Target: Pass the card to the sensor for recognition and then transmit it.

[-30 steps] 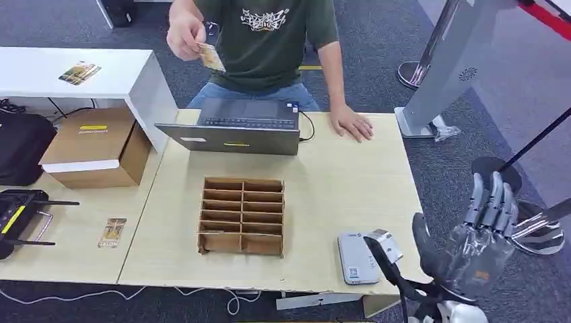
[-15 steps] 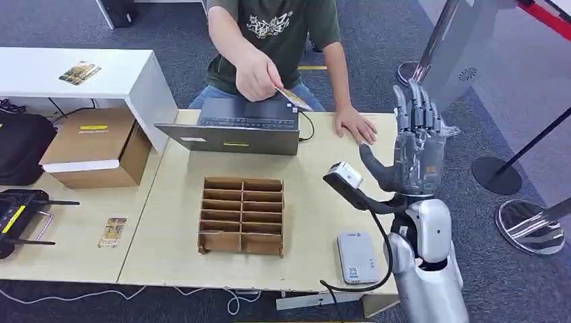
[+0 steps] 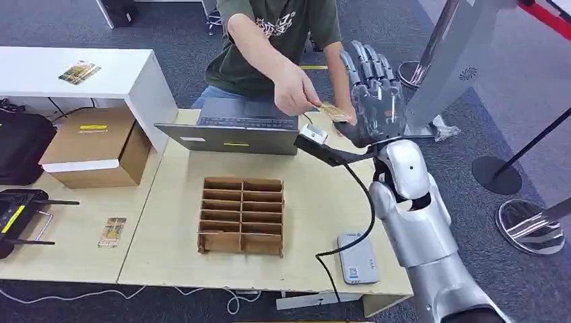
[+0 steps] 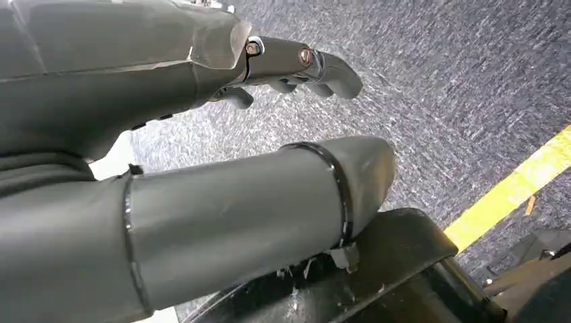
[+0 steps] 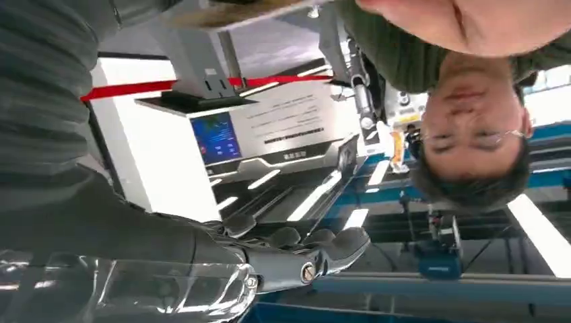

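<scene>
Nearest, the sensor point(image 3: 357, 258) lies flat on the table point(image 3: 316, 195). Beyond it the right hand point(image 3: 374, 101) is raised, fingers spread, empty — the card point(image 3: 334, 112), pinched by the person's hand point(image 3: 294, 91), almost touches it. Close gently on the card's edge.

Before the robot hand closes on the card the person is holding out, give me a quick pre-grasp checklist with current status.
1. Card within reach of the right robot hand: ok, its tip lies at the palm.
2. Right robot hand ready to receive: ok, raised with fingers spread and nothing in it.
3. Card between thumb and fingers: cannot tell, the contact point is hidden.
4. Person's hand has let go: not ok, it is pinching the card.
5. Sensor free for the scan: ok, it lies uncovered at the table's near edge.
6. Left robot hand out of the way: ok, it hangs over the carpet holding nothing.
</scene>
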